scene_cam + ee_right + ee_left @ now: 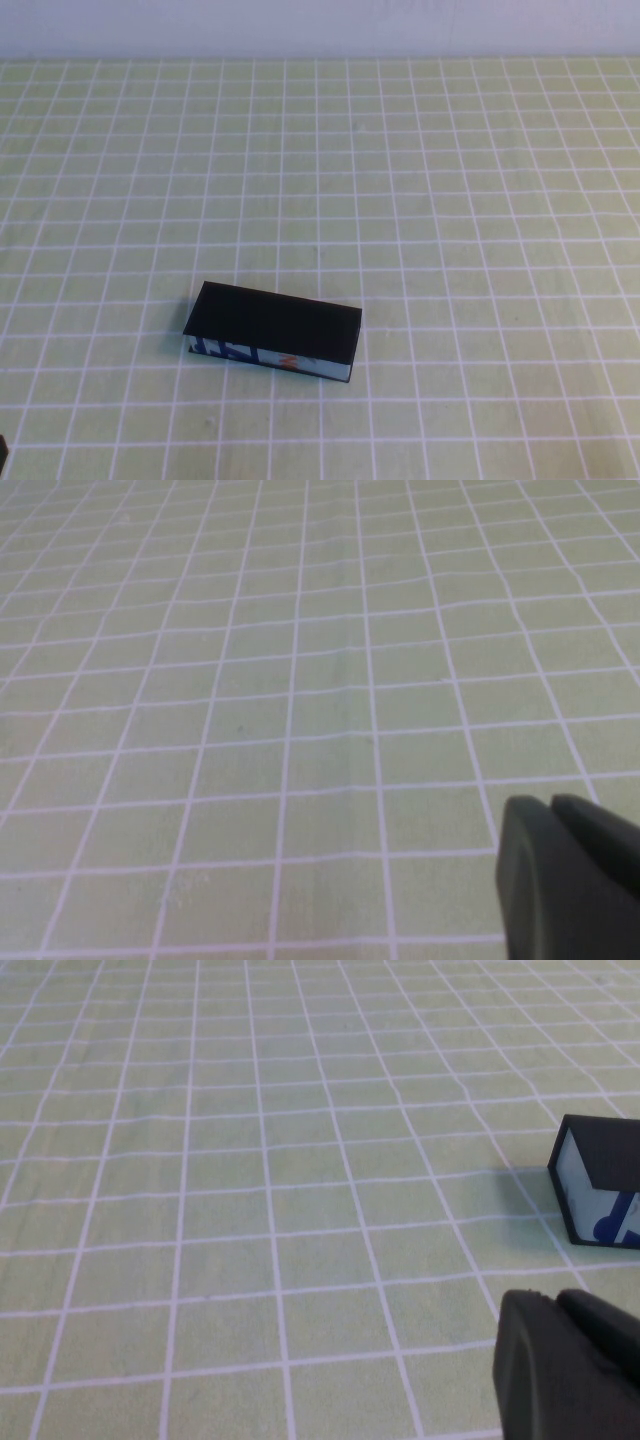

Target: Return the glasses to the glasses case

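The whole table is covered with a pale yellow-green cloth (420, 200) printed with a white grid of squares, matte and a bit rumpled in places. Along the far edge there's a plain pale wall (320, 25), nothing else of the room visible.

The glasses case (272, 330) sits on the cloth at roughly 7 o'clock from the middle of the high view, lying a little skewed to the grid. It's a long boxy thing, flat black on top with sharp edges, and the lid looks closed. The side facing the robot is light blue-white with dark blue shapes and a small orange mark; the print is too small to read, so no idea about the brand. The left wrist view catches one end of it (600, 1185), same pale panel with a blue blob, black top over it. Can't see the glasses anywhere, so presumably hidden or just not in shot.

The left gripper (570, 1370) shows as a dark matte rounded lump held up over the cloth, away from the case and not touching it. The right gripper (570, 875) looks the same, hovering over bare cloth. For both, the jaws are closed.
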